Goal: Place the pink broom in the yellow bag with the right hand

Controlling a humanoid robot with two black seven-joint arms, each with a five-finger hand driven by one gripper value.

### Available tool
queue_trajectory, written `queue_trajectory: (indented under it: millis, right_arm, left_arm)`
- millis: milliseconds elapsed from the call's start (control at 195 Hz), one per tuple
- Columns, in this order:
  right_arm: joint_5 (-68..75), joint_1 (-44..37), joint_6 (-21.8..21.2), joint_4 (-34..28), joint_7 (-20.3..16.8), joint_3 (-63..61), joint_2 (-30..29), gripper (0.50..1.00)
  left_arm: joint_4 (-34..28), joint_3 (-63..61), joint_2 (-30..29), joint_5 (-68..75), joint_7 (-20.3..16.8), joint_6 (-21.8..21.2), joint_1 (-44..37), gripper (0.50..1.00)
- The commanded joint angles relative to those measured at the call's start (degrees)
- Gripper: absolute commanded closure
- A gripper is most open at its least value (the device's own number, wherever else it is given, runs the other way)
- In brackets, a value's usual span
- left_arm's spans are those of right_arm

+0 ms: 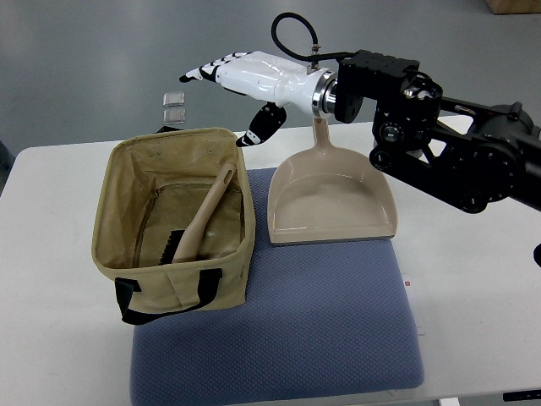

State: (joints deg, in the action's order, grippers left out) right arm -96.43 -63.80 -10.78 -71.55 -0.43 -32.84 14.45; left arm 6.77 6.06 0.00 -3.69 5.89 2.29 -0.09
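We see the broom (pixel 201 222) already lying inside the bag (pixel 173 227), its handle running from seven up to one o'clock. Our right hand (pixel 245 85) hovers beyond the bag's far corner at one o'clock, fingers relaxed, holding nothing.

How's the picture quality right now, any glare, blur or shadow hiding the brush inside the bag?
Top view: sharp throughout, with even overhead light. The white right hand is bright but not blown out. The dustpan shows a mild sheen. The bag interior is shaded, yet the brush handle reads clearly; its dark bristles merge somewhat with the shadow.
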Motion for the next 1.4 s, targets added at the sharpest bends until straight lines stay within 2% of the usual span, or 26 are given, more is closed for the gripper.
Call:
queue_trajectory:
  millis: [0,123,210,318,548,840,963,1019,1219,1393]
  right_arm:
    - [4.05,3.15,-0.64,2.29,-1.14,-5.92,-0.38,0.589]
    - [12.23,7.1,1.55,2.82,-5.36,-11.98,-0.47,0.589]
    - [16.36,10.53,3.66,2.82,-6.51,-15.06,0.06,0.589]
    - [20.23,13.52,4.19,3.87,-6.51,-18.93,1.55,0.589]
    - [32.26,17.21,4.45,12.75,-6.42,-27.72,2.87,0.589]
    - [46.94,20.64,4.54,19.16,-5.72,-32.9,5.5,0.587]
    - [53.54,23.1,4.54,19.61,-5.72,-34.84,5.68,0.587]
    - [54.51,24.33,4.45,19.61,-5.72,-35.1,5.59,0.572]
    - [55.21,26.8,4.28,19.61,-5.63,-35.19,5.59,0.572]
    - [61.36,29.52,4.19,19.61,-5.54,-35.28,5.68,0.572]
  left_arm:
    - [0.0,0.0,0.0,0.0,0.0,0.0,0.0,0.5]
    - [0.0,0.0,0.0,0.0,0.0,0.0,0.0,0.5]
    - [0.0,0.0,0.0,0.0,0.0,0.0,0.0,0.5]
    - [0.0,0.0,0.0,0.0,0.0,0.0,0.0,0.5]
    - [0.0,0.0,0.0,0.0,0.0,0.0,0.0,0.5]
    - [0.0,0.0,0.0,0.0,0.0,0.0,0.0,0.5]
    - [0.0,0.0,0.0,0.0,0.0,0.0,0.0,0.5]
    - [0.0,0.0,0.0,0.0,0.0,0.0,0.0,0.5]
    - [0.0,0.0,0.0,0.0,0.0,0.0,0.0,0.5]
    - [0.0,0.0,0.0,0.0,0.0,0.0,0.0,0.5]
